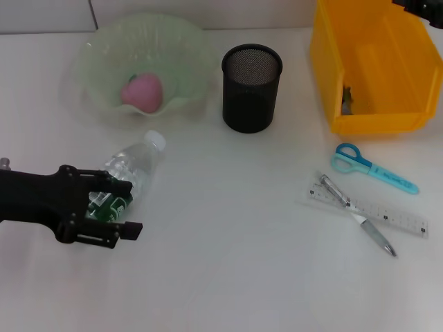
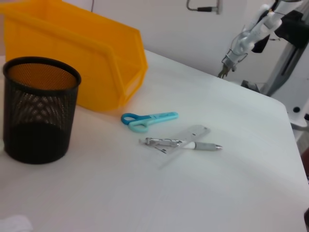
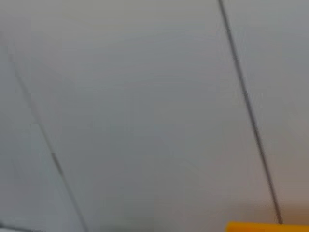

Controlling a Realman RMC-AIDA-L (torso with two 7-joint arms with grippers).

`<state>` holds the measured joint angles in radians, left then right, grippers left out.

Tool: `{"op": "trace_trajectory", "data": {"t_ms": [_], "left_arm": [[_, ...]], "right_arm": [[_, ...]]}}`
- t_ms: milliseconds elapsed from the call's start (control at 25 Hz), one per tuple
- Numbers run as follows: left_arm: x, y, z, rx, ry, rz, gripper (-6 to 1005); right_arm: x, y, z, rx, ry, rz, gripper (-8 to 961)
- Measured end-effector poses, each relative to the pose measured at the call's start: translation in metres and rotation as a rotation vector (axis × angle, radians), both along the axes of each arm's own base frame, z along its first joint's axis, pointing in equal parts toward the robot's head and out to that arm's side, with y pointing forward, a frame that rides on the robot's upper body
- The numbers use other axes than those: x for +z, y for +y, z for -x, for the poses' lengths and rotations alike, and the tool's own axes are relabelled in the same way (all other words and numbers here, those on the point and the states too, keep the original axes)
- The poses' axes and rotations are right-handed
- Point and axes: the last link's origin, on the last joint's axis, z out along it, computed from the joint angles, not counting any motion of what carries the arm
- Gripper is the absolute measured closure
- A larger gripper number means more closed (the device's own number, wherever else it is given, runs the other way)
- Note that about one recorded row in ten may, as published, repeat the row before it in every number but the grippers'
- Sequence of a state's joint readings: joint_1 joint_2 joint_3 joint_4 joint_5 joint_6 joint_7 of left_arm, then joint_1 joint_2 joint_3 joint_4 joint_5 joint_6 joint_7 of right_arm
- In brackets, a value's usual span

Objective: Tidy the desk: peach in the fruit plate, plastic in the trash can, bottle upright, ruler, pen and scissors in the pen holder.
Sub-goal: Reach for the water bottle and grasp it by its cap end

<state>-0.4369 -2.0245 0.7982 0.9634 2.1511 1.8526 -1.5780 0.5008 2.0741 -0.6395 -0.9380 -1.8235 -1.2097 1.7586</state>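
Observation:
A clear bottle (image 1: 136, 166) with a white cap and green label lies on its side at the table's left. My left gripper (image 1: 135, 206) is open, its black fingers above the bottle's lower part. The pink peach (image 1: 142, 93) sits in the pale green fruit plate (image 1: 187, 41). The black mesh pen holder (image 1: 251, 88) (image 2: 38, 111) stands mid-table. Blue scissors (image 1: 372, 167) (image 2: 149, 119), a clear ruler (image 1: 387, 214) (image 2: 190, 135) and a pen (image 1: 353, 211) (image 2: 193, 144) lie at the right. In the yellow trash can (image 1: 387, 114) (image 2: 96, 53) lies a small crumpled piece of plastic (image 1: 347, 99). My right gripper (image 1: 421, 8) is moving at the far right corner.
The pen lies across the ruler. The trash can stands close behind the scissors. The right arm (image 2: 241, 41) and its stand rise beyond the table's far edge in the left wrist view. The right wrist view holds only a grey wall and a sliver of the yellow trash can.

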Motion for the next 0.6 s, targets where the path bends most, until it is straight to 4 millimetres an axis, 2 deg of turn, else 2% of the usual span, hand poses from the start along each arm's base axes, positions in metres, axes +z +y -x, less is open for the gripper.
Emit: {"op": "trace_trajectory", "data": {"t_ms": [80, 120, 160, 280, 320, 360, 440, 480, 520, 600], "left_arm": [[0.003, 0.003, -0.001, 0.027, -0.008, -0.012, 186], [0.008, 0.007, -0.003, 0.081, -0.015, -0.018, 186], [0.008, 0.007, -0.003, 0.081, -0.015, -0.018, 186], [0.015, 0.018, -0.012, 0.182, -0.002, -0.014, 186], [0.019, 0.026, -0.020, 0.242, 0.012, -0.017, 187], [0.019, 0.026, -0.020, 0.242, 0.012, -0.017, 187], [0.022, 0.034, -0.031, 0.292, 0.029, -0.017, 187], [0.021, 0.044, -0.046, 0.336, 0.067, -0.011, 187], [0.020, 0.049, -0.052, 0.357, 0.096, -0.012, 187], [0.018, 0.053, -0.057, 0.374, 0.127, -0.013, 188]], "right_arm": [[-0.001, -0.009, 0.003, 0.043, 0.012, 0.045, 635], [0.000, -0.023, 0.005, 0.095, 0.034, 0.106, 594], [0.000, -0.023, 0.005, 0.095, 0.034, 0.106, 554], [-0.003, -0.051, 0.008, 0.198, 0.071, 0.224, 432], [-0.010, -0.071, 0.007, 0.299, 0.045, 0.272, 399], [-0.010, -0.071, 0.007, 0.299, 0.045, 0.272, 367], [-0.021, -0.089, -0.001, 0.388, 0.011, 0.290, 301], [-0.027, -0.096, -0.004, 0.421, 0.001, 0.295, 269], [-0.041, -0.108, -0.010, 0.470, -0.005, 0.321, 236], [-0.048, -0.113, -0.012, 0.482, -0.003, 0.340, 236]]}}
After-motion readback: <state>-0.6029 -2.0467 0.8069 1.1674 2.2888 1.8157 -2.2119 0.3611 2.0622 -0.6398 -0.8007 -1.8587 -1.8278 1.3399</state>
